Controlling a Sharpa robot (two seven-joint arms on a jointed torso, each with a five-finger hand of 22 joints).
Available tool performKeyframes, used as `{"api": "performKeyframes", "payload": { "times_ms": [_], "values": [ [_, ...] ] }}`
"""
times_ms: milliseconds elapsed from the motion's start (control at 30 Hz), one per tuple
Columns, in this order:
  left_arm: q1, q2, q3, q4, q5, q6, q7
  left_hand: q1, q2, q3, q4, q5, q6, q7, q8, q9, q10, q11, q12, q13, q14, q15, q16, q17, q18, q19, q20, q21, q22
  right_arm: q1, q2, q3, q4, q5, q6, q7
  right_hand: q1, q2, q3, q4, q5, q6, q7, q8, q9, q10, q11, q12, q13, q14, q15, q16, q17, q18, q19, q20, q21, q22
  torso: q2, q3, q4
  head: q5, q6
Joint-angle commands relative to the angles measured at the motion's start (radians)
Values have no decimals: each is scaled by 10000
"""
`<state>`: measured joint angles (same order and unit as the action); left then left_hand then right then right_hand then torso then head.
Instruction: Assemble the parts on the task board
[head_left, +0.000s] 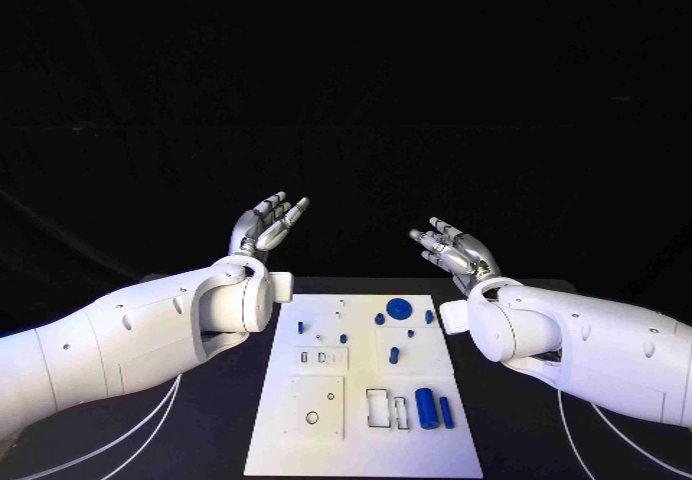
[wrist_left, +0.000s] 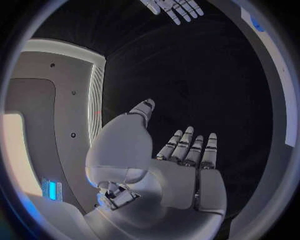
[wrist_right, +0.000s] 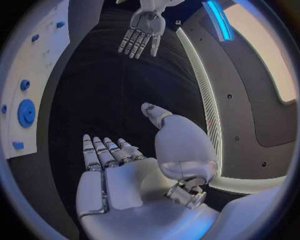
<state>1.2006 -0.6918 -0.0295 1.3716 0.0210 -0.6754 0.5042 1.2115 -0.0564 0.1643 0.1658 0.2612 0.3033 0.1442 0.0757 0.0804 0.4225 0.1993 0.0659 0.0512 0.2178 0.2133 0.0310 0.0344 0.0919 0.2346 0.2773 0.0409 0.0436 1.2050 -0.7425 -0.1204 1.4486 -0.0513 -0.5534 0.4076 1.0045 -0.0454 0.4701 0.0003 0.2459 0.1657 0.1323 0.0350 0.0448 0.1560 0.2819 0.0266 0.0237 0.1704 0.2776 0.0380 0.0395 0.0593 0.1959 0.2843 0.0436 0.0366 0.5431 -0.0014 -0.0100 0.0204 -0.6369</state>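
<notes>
- The black surface (head_left: 216, 440) is the biggest thing in front of me, and everything else lies on it.
- The white task board (head_left: 289, 445) lies flat in the middle of the surface. Its long way runs from my body out toward the far edge.
- My left arm comes in beside the left side of the board, and my right arm comes in beside the right side. The board sits between them.
- My left hand (head_left: 268, 222) is up in the air, past the far end of the board. Its fingers are spread and it holds nothing.
- My right hand (head_left: 454, 248) is up in the air too, past the far right corner. It is spread as well, with nothing in it.
- So the parts all lie down and back toward me from both hands. I think each hand has to come down and pull in to reach them.
- The big round blue part (head_left: 398, 307) is at the far end of the board, a little right of the middle. My right hand looks nearer to it.
- The long blue part (head_left: 427, 405) lies near me on the right side. Its long way runs the same way as the board. A thinner blue part (head_left: 446, 412) lies just beside it.
- A tiny blue part (head_left: 302, 326) sits on the left side, nearer my left hand.
</notes>
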Motion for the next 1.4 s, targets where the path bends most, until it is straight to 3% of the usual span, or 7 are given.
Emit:
{"api": "performKeyframes", "payload": {
  "times_ms": [33, 100, 267, 300, 900, 1133, 1400],
  "values": [
    [8, 25, -2, -2, 73, 530, 150, 893, 97, -38, 105, 421, 1523, 1484, 535, 380, 1687, 556, 652, 157, 1967, 295, 551, 348, 271, 793, 151, 400, 231, 199, 68, -137, -186, -800, 1939, -786, 2187, -478, 529, -1543, -733, 2775, 1693, 929, 684, 3415, -83, 780, 365, 2916, -203, 971, 623, 418, 2075, 62, 802, 423, 0, -3, -2, -2, -1],
    [8, 25, -2, -2, 73, 530, 150, 1088, 89, -76, 42, 454, 1940, 1464, 690, 478, 2145, 560, 746, 135, 2663, 294, 778, 466, 260, 1415, 132, 700, 393, 290, 91, -206, -258, -872, 2154, -879, 2389, -554, 473, -1780, -776, 4306, 1631, 1500, 1032, 5030, -248, 1158, 458, 4422, -413, 1480, 903, 633, 3435, 30, 1297, 653, 0, -3, -2, -2, -1],
    [8, 25, -2, -2, 73, 530, 150, 1416, 96, -182, -2, 459, 3237, 1302, 1181, 782, 3528, 500, 947, 147, 4859, 77, 1492, 817, 455, 2962, 90, 1478, 746, 434, 128, -317, -373, -988, 2499, -1027, 2546, -510, 409, -2147, -747, 6160, 1383, 2071, 1325, 7072, -565, 1168, 401, 6500, -816, 1929, 1136, 1035, 5353, 21, 1698, 693, 0, -3, -2, -2, -1],
    [51, -618, -1, 537, 104, 1271, 145, 1505, 97, -194, -10, 495, 3738, 1225, 1376, 897, 3812, 410, 962, 143, 5374, -21, 1680, 902, 544, 3430, 76, 1706, 836, 796, -109, -312, -610, -6384, 1226, -1198, 2533, -497, 413, -2193, -734, 6279, 1336, 2075, 1320, 7240, -613, 1097, 397, 6696, -872, 1927, 1150, 1091, 5526, 20, 1675, 650, 304, -62, 96, 5, -313],
    [305, -1850, 31, 2242, -120, 1882, -70, 1930, -51, -51, 183, 577, 4933, 802, 1808, 1058, 5599, -117, 767, 157, 7069, -563, 2261, 1298, 927, 4592, -40, 2213, 768, 1311, -151, -270, -454, -12165, 2200, -3695, 2015, -795, 596, -2316, -558, 7783, 650, 2260, 1679, 9696, -1365, 588, 441, 9474, -1780, 2227, 1957, 1247, 7857, -691, 1926, 514, 1063, -149, 232, -208, -242],
    [387, -2290, 72, 2920, -124, 2123, -102, 1930, -63, -48, 194, 569, 4950, 794, 1812, 1059, 5637, -126, 762, 159, 7089, -571, 2265, 1310, 928, 4613, -47, 2220, 764, 1429, -52, -261, -390, -14406, 2917, -4763, 1870, -1248, 263, -2077, -545, 8207, 339, 2338, 2055, 10516, -1758, 472, 577, 11271, -2393, 3102, 3038, 1250, 9450, -1355, 2681, 841, 1347, -194, 312, -289, -184],
    [430, -2660, 115, 3496, -124, 2333, -130, 1922, -74, -52, 204, 553, 4955, 793, 1812, 1059, 5647, -127, 753, 157, 7093, -574, 2264, 1315, 928, 4626, -51, 2225, 762, 1416, 245, -265, -590, -15502, 3284, -5053, 1935, -1405, -62, -1828, -336, 8263, 252, 2092, 2337, 10289, -1863, 386, 661, 12768, -2667, 4571, 4723, 1210, 10789, -1870, 3867, 1544, 1623, -213, 404, -429, -127]
  ]
}}
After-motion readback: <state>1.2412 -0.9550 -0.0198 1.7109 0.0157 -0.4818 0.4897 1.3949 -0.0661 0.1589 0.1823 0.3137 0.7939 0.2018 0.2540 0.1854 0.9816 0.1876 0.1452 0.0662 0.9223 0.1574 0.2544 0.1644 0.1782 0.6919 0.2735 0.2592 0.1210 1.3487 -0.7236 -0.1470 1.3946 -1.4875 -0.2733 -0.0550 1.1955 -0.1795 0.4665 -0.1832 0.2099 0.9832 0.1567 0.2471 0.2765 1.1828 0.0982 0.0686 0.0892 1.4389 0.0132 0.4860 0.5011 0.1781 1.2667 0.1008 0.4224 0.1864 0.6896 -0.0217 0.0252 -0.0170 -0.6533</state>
